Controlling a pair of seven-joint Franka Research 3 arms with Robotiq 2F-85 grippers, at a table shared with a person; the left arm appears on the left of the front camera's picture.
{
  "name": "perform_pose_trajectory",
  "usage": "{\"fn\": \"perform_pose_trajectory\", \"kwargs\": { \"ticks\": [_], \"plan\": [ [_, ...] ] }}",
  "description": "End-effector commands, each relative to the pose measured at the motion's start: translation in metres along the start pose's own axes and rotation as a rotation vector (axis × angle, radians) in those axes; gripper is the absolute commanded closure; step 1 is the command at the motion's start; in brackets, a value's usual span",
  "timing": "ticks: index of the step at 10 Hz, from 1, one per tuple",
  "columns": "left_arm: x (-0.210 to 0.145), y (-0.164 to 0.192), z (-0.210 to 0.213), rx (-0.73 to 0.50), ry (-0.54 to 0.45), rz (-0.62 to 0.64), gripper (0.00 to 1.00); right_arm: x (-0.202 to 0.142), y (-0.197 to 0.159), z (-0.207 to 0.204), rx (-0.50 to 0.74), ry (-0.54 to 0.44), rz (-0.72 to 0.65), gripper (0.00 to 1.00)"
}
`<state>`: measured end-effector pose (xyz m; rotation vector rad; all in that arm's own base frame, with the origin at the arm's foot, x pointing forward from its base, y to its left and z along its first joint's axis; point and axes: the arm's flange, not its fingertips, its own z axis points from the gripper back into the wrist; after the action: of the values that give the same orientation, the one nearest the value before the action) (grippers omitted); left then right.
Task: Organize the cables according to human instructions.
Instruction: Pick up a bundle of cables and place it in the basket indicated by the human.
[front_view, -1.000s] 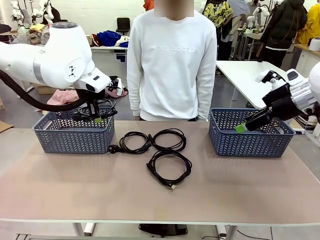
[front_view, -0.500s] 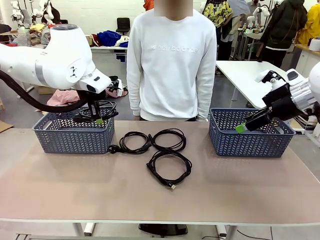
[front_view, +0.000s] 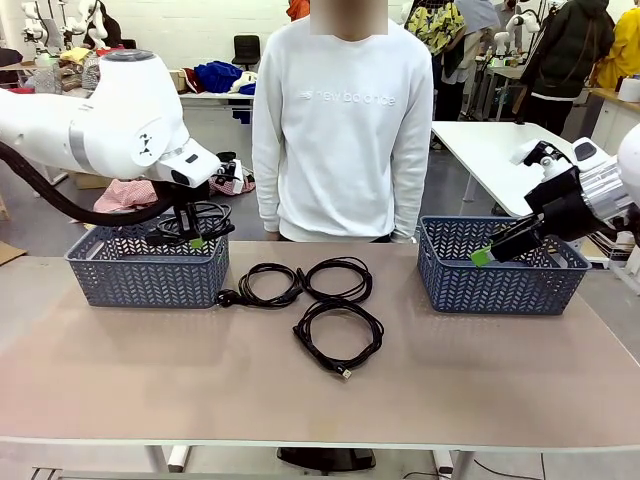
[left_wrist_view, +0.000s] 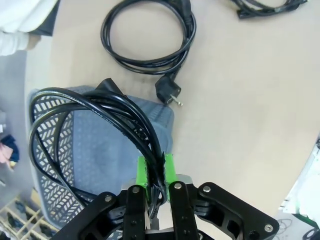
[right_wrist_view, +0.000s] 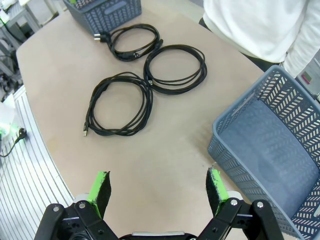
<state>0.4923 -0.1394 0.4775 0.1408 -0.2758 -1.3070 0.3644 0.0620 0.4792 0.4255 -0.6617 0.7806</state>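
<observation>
My left gripper (front_view: 197, 240) hangs over the left blue basket (front_view: 120, 275), shut on a coiled black cable (front_view: 207, 212). In the left wrist view the green pads (left_wrist_view: 141, 172) pinch that cable's (left_wrist_view: 75, 102) loops above the basket (left_wrist_view: 107, 165). Three more cables lie on the table between the baskets: one with a chunky plug (front_view: 262, 285), one beside it (front_view: 338, 278), and one nearer me (front_view: 338, 335). My right gripper (front_view: 484, 256) stands open and empty above the near rim of the right blue basket (front_view: 500, 285). The human (front_view: 345, 120) in a white sweatshirt stands behind the table, arms down.
The right wrist view looks down past my open right gripper (right_wrist_view: 157, 190) at the three loose cables (right_wrist_view: 122, 102) and the empty right basket (right_wrist_view: 280, 145). Bare tabletop (front_view: 300, 400) spreads in front of the cables. Other tables and people are far behind.
</observation>
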Motion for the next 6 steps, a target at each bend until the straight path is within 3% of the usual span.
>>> {"fn": "perform_pose_trajectory", "kwargs": {
  "ticks": [1, 6],
  "plan": [
    [-0.020, 0.014, 0.000, -0.012, 0.004, -0.059, 0.85, 0.000, -0.003, -0.001, 0.015, -0.013, 0.008, 0.00],
    [-0.049, 0.049, -0.023, 0.000, 0.038, -0.105, 0.85, 0.000, -0.003, -0.001, 0.015, -0.013, 0.008, 0.00]
  ]
}}
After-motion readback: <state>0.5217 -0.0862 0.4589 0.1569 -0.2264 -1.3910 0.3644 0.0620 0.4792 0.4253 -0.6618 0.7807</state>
